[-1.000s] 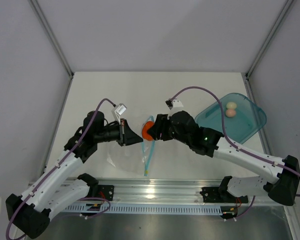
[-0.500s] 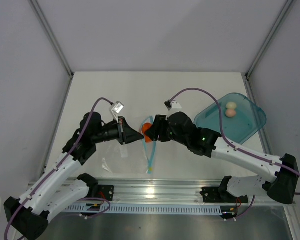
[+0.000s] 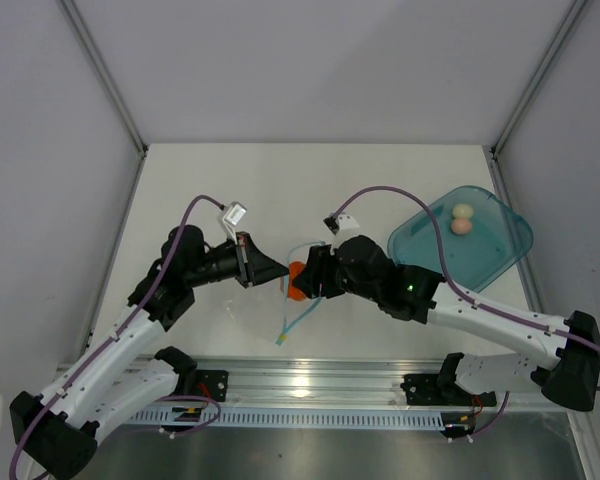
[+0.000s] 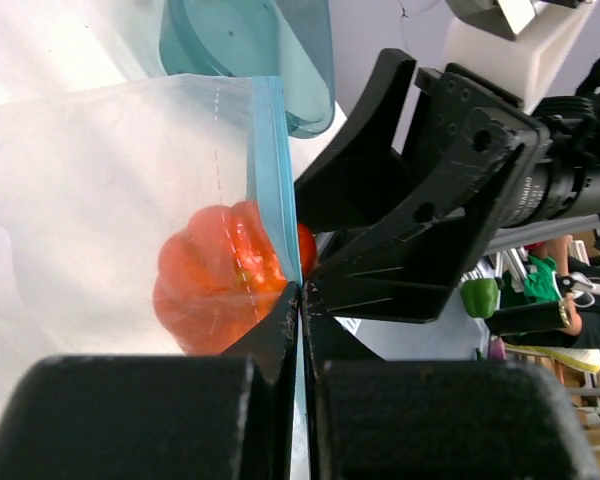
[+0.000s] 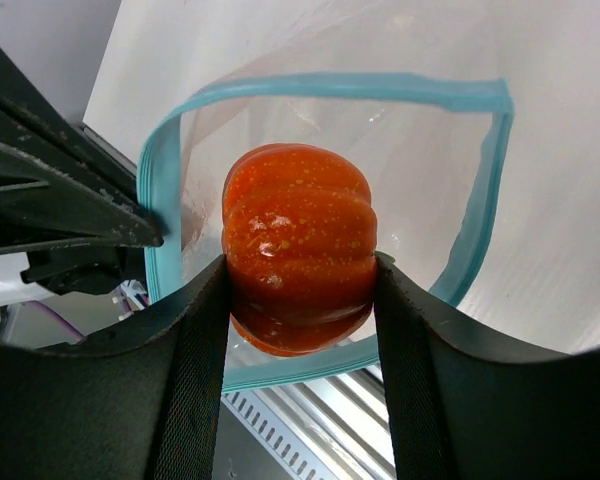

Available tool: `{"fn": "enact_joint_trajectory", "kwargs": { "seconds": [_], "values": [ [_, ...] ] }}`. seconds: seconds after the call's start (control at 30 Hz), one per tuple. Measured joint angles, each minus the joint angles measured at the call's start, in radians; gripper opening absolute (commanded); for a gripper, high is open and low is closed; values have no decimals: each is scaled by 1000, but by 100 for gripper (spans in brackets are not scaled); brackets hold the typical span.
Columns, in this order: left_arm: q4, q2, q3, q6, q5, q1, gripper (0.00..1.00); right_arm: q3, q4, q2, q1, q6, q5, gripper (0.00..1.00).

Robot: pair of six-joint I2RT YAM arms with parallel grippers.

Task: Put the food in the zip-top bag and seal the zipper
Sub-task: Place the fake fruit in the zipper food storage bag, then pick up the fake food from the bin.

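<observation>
Entry, items as I read them from the remote station.

1. Left tool (image 4: 300, 300): fingers pressed together, pinching one lip of the zip-top bag (image 4: 100, 200) at the zipper (image 4: 270, 170) and holding the mouth up off the surface (image 3: 200, 190).
2. Right tool (image 5: 300, 290): clamped on the orange-red lump (image 5: 298, 262), one finger on each flank.
3. Lump, location: at the bag mouth. In the right wrist view the teal strip loops open around it. In the left wrist view most of it shows through the film, and only a sliver sits outside the strip.
4. Change over the last second: in the top view the right tool has carried the lump nearer the arm bases. The hanging end of the zipper has swung left.
5. Meaning: I judge the first piece nearly inserted, with the release still to come.
6. Pale cream-pink piece (image 3: 462, 218): in the teal bin (image 3: 490, 255), well apart from the bag and untouched.
7. Zipper: unsealed; closing it comes last.
</observation>
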Motion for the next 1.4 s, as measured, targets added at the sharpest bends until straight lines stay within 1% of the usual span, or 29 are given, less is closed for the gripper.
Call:
{"fn": "enact_joint_trajectory", "kwargs": {
  "seconds": [0.07,0.1,0.17,0.23,0.27,0.47,0.57,0.7,0.8,0.9,0.97,1.07,1.17,1.3,1.33,1.4],
  "values": [
    [11,0,-4,-9,8,0,1,-2,1,4,-5,-2,-2,64],
    [15,0,-6,-13,12,0,1,-2,2,7,-8,-5,-3,73],
    [15,0,-8,-17,17,0,1,-2,1,14,-15,-10,-3,80],
    [15,-1,-9,-17,20,0,1,-2,-2,15,-19,-18,-2,82],
    [13,-2,-9,-16,19,0,1,-2,-2,14,-22,-21,-1,85],
    [4,-7,-9,-15,14,0,0,0,-30,-25,-25,-25,11,86],
    [3,-6,-9,-16,6,0,1,5,-61,-77,-32,-26,29,84],
    [2,-1,-9,-17,-5,0,1,45,-128,-163,-99,-41,55,83],
    [2,15,-9,-17,-15,0,1,83,-167,-213,-204,-55,65,82],
    [0,31,-9,-15,-21,0,1,101,-209,-257,-397,-63,73,82],
    [-6,32,-9,-14,-23,0,1,100,-233,-269,-556,-73,74,81],
    [-8,32,-9,-8,-24,0,1,72,-221,-261,-773,-92,66,82],
    [-12,26,-10,-5,-24,0,1,19,-201,-207,-956,-104,51,82],
    [-11,21,-12,-2,-22,0,1,-23,-147,-54,-1106,-117,23,84],
    [-6,21,-15,-1,-21,0,1,-23,-136,-13,-1131,-123,22,90],
    [9,23,-24,1,-15,0,1,-23,-110,59,-1163,-133,18,94]
  ]
}}
